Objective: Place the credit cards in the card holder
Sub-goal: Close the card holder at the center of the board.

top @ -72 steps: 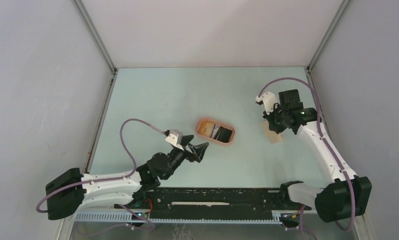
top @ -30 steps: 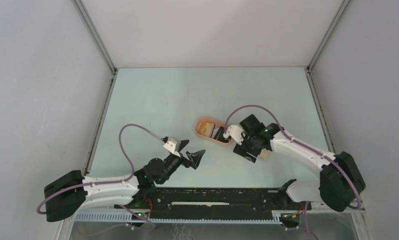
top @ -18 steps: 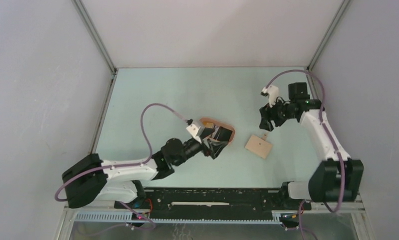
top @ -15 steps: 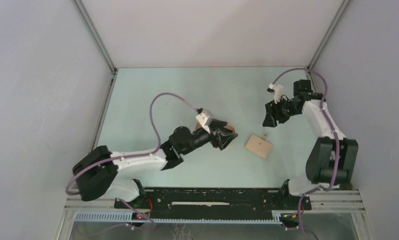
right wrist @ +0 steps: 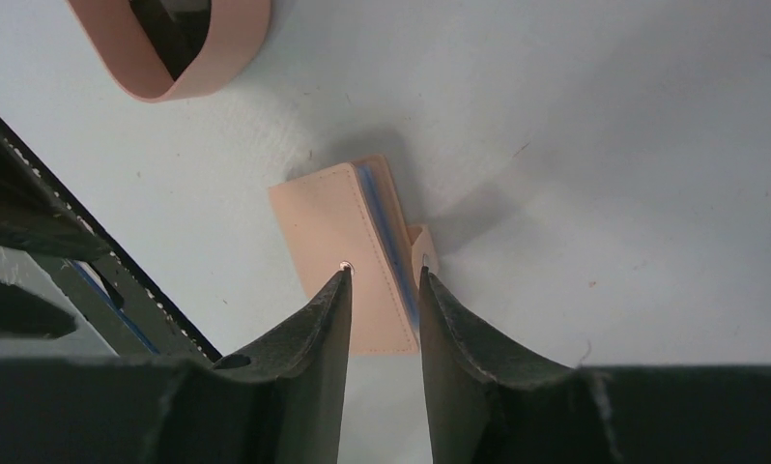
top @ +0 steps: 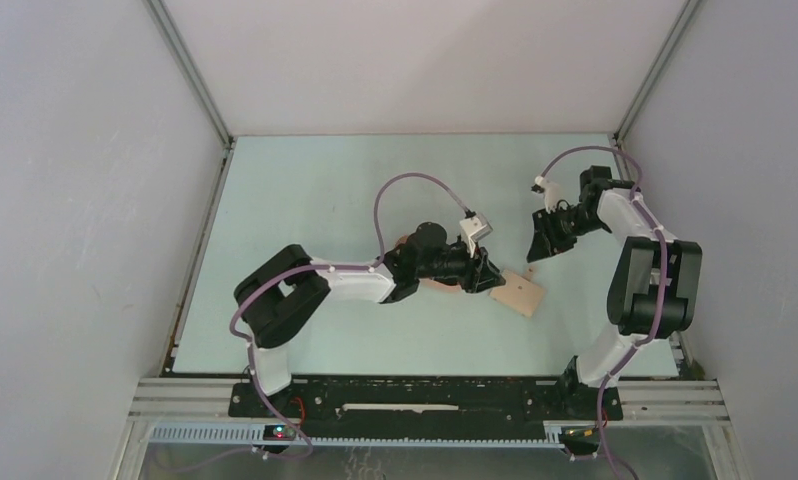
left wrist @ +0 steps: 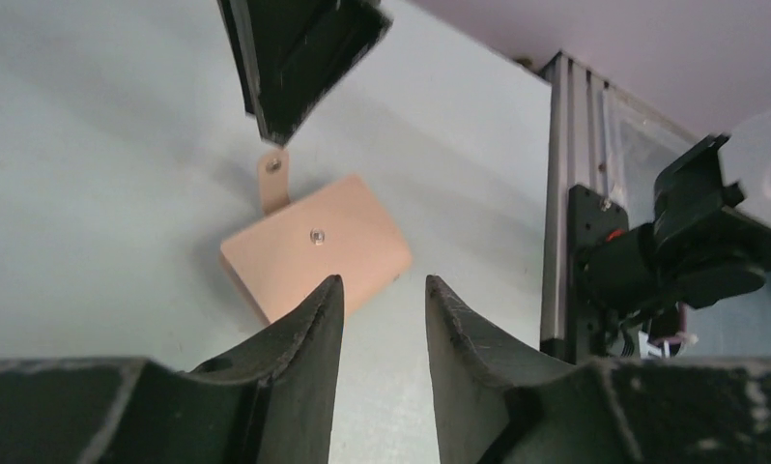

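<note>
The tan card holder [top: 518, 294] lies shut and flat on the table, its snap tab sticking out. A blue credit card edge [right wrist: 386, 237] peeks from its side; other cards are hidden from me. My left gripper [top: 487, 278] is stretched across to the holder's left edge; in the left wrist view its jaws [left wrist: 382, 282] stand partly open and empty, just short of the holder [left wrist: 314, 249]. My right gripper [top: 535, 250] hangs over the holder's tab end, with jaws [right wrist: 385, 275] partly open, empty and above the holder [right wrist: 338, 232].
The peach oval tray [right wrist: 130, 63] sits left of the holder and in the top view is mostly covered by my left arm, only a sliver [top: 437, 284] showing. The right arm's fingers [left wrist: 295, 58] hang just beyond the holder. The metal frame rail [left wrist: 565, 193] borders the table.
My left arm has swung from over the tray rightward to the holder's edge, and its jaws have narrowed. The right gripper stayed near the holder's far side and opened its jaws partway.
</note>
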Controlling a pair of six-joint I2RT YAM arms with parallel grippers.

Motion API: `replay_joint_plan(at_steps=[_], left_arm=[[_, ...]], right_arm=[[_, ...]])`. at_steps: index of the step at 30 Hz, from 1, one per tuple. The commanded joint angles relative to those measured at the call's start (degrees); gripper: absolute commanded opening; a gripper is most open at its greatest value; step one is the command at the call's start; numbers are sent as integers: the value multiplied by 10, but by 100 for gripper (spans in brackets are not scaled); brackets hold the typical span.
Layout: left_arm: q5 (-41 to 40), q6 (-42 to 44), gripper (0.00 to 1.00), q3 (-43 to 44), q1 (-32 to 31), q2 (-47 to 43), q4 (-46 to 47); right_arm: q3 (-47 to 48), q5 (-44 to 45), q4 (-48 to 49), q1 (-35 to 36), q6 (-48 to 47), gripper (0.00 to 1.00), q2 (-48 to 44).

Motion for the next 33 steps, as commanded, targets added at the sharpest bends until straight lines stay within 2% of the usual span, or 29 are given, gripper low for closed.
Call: replay_joint_plan(at_steps=[1, 18, 29, 33], left_arm=[[21, -3, 40, 31, 1, 18, -5], [7, 7, 38, 16, 1, 34, -6], [18, 11, 39, 14, 1, 36, -5], [21, 12, 38, 14, 2, 36, -5]], right_arm=[[19, 21, -4, 1, -1, 39, 11], [21, 56, 6, 18, 11, 35, 36], [21, 56, 3, 19, 7, 28, 47], [25, 55, -3, 21, 5, 23, 52]])
